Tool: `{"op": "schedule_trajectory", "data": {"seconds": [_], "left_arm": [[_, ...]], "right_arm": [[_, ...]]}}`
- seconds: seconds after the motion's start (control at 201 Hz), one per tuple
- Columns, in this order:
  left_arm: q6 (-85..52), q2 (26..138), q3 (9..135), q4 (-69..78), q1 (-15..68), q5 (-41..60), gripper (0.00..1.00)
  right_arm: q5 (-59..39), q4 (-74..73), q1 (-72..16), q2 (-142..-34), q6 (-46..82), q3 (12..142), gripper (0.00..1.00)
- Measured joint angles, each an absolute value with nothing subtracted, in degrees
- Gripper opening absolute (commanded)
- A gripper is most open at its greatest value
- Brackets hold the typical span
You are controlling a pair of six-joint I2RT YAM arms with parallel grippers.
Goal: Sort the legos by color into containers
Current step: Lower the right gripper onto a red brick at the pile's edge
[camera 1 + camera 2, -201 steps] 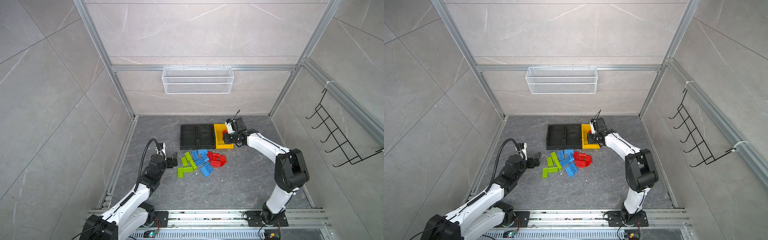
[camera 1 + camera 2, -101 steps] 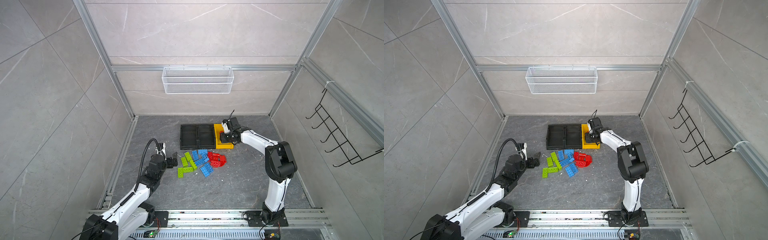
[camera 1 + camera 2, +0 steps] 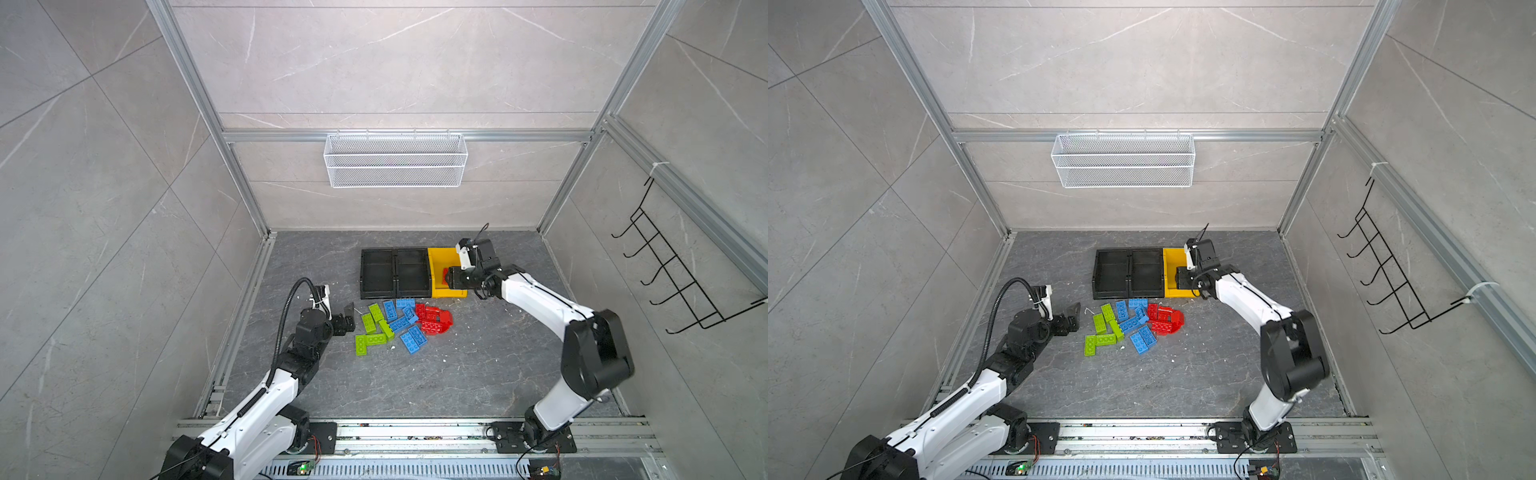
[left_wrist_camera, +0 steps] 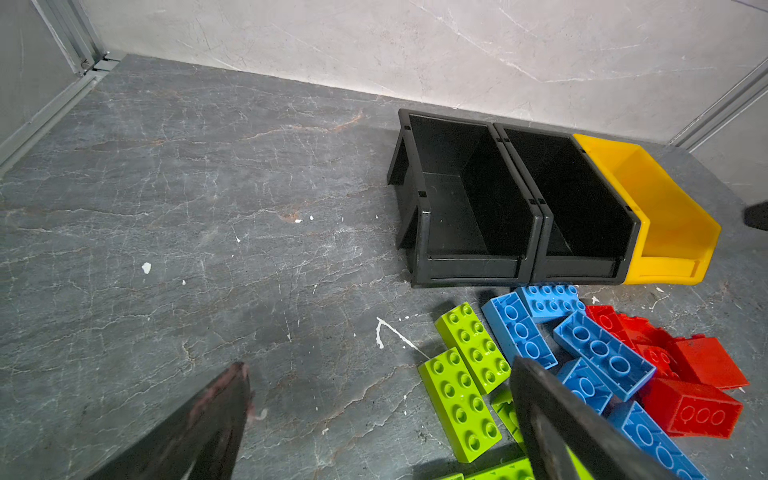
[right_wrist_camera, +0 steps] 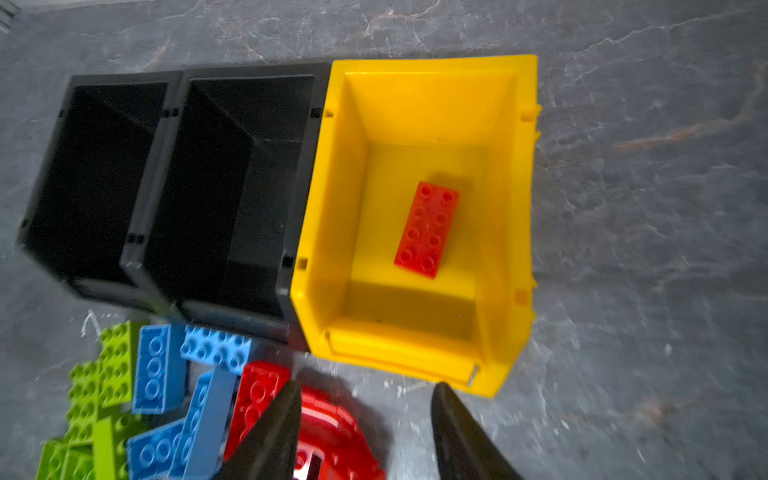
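Lime green legos (image 3: 374, 328), blue legos (image 3: 405, 322) and red legos (image 3: 434, 320) lie in a loose pile on the grey floor, in front of three containers. Two black bins (image 3: 376, 252) (image 3: 411, 252) look empty, and a yellow bin (image 5: 432, 66) stands to their right. One red brick (image 5: 428, 228) lies flat on the yellow bin's floor. My right gripper (image 5: 368, 386) hovers over that bin's front, open with nothing between its fingers. My left gripper (image 4: 380, 374) is wide open and low, just left of the green bricks (image 4: 461, 399), touching none.
A white wire basket (image 3: 395, 160) hangs on the back wall. A black hook rack (image 3: 681, 282) is mounted on the right wall. Aluminium frame rails run along the floor's edges, and small white specks dot the floor (image 3: 457, 365).
My right gripper's jaws have parted over the yellow bin, and the red brick now lies loose on the bin's floor. The right arm's elbow has swung. The left arm has stayed still.
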State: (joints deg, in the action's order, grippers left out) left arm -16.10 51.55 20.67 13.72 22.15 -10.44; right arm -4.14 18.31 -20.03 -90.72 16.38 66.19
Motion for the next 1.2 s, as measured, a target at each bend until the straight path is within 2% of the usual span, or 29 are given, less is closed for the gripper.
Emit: {"op": "schedule_trajectory", "data": {"seconds": [0.149, 0.373, 0.856, 1.205], "left_arm": [[-16.1, 51.24, 20.67, 13.72, 22.15, -10.52, 0.99], [-16.1, 51.24, 20.64, 13.72, 22.15, -10.52, 0.99], [-16.1, 51.68, 20.64, 13.72, 22.13, -10.59, 0.99], [-16.1, 51.75, 20.64, 13.72, 22.15, -10.76, 0.99]], "right_arm": [[-5.5, 14.63, -20.29, -81.3, 21.41, 55.75, 0.57], [-8.23, 12.08, -21.71, -82.06, 26.65, 47.03, 0.6], [-11.88, 3.38, -22.17, -89.54, 30.06, 45.63, 0.62], [-12.93, 1.78, -22.17, -92.84, 30.15, 45.63, 0.59]]}}
